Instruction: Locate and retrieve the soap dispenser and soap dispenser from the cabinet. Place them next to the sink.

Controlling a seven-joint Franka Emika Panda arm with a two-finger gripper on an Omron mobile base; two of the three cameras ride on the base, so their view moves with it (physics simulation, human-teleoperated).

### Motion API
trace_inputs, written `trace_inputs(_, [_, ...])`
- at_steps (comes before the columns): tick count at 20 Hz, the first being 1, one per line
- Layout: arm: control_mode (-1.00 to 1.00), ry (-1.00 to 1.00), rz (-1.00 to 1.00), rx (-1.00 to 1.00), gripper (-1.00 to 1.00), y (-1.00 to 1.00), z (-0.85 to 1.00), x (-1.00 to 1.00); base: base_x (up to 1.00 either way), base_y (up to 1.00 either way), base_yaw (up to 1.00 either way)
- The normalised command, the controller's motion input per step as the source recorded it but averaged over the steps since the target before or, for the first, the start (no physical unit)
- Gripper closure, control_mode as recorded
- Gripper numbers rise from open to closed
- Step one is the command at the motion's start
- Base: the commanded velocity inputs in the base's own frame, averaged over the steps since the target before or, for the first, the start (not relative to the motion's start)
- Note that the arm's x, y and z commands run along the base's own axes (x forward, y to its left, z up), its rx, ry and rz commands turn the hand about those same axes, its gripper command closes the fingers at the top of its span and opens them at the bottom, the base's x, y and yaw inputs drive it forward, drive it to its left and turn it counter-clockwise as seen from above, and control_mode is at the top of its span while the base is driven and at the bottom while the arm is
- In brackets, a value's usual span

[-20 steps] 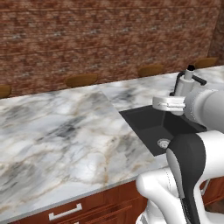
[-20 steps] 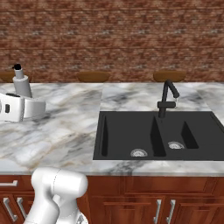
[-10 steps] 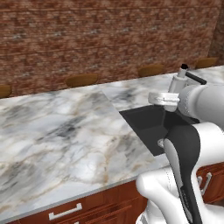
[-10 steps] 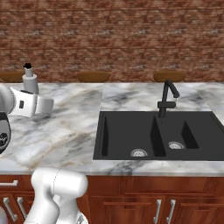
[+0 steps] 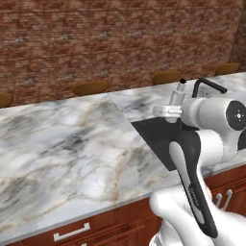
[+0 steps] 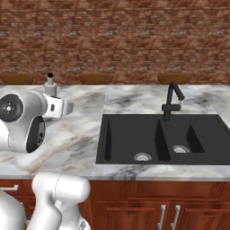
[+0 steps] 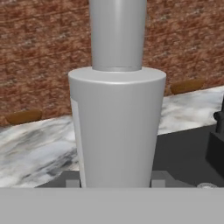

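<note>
Pale grey soap dispenser (image 7: 117,127) sits clamped in my gripper (image 6: 57,107), upright, black top up; in the hand view its body rises straight up from between the fingers (image 7: 71,180), touching both. Versus half a second ago, the gripper and bottle have travelled toward the sink (image 6: 126,134): in the right base view the bottle (image 6: 50,85) went from the far left edge to over the marble counter (image 6: 81,130), left of the basins; in the left base view the bottle (image 5: 177,96) and gripper (image 5: 169,110) shifted left, now in front of the sink's far edge. Scene itself looks unshifted. Sink's two basins hold nothing but their silver drains (image 6: 143,157). Faucet (image 6: 171,99) stands well to the gripper's right in the right base view.
</note>
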Motion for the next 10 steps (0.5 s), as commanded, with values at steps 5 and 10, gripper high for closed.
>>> trace_inputs(5, [-1.0,-0.08,0.02,-0.18,1.0,0.0,-0.52,0.32,0.0,0.0,0.0])
trace_inputs(10, [-1.0,-0.04,0.06,-0.03,1.0,-0.06,-0.31,0.44,0.0,0.0,0.0])
